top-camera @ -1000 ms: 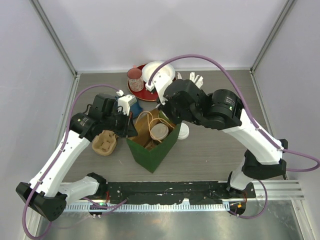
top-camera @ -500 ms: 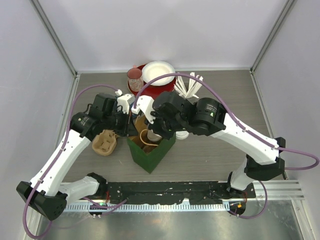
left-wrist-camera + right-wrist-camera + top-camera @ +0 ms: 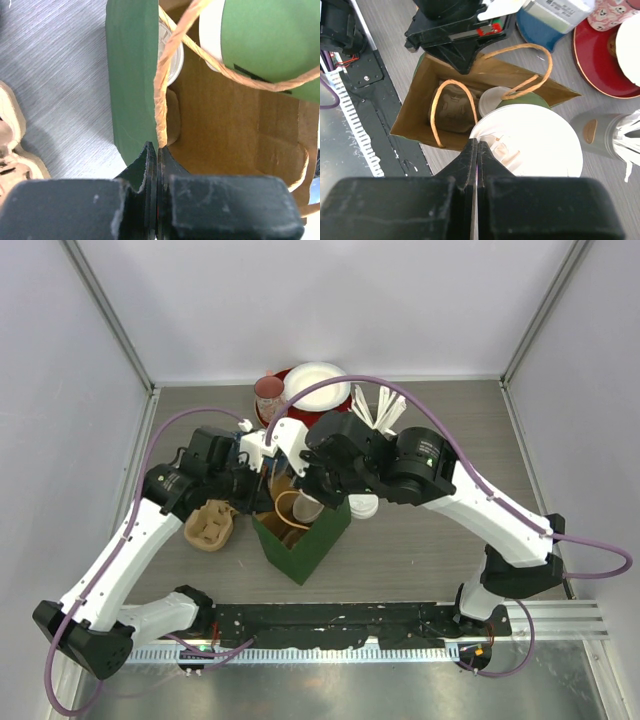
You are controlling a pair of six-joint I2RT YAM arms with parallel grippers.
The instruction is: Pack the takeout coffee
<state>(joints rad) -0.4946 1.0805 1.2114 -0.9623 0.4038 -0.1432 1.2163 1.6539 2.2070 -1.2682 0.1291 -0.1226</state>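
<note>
The cup (image 3: 527, 145) is thin paper, and I judge it light and easy to crush. A squeeze across the body would likely buckle it, and a waxed wall could slip. The rolled rim is the stiffest part, so that is where I would take it. The right gripper (image 3: 476, 150) has its jaws pressed together on the near edge of that rim, pinching the wall between them. Held by one edge like this, the cup may swing or tilt, so I would lower it slowly.

The cup hangs over the open mouth of the bag (image 3: 415, 102), partly above its far corner and not resting on anything that I can see. From above it shows a round cream-white face. From the left wrist view its side (image 3: 270, 40) is plain green with a small dark mark. I cannot tell for certain whether a lid is on it.

A second cup (image 3: 495, 101) with a white lid stands upright inside the bag, just beside the hanging one. The bag is green outside and brown inside.

The left gripper (image 3: 157, 155) is clamped tight on the bag's top edge, right where the twine handle (image 3: 162, 90) meets it, and that holds the mouth open. The bag paper is soft, so I expect it to fold if pulled hard.
</note>
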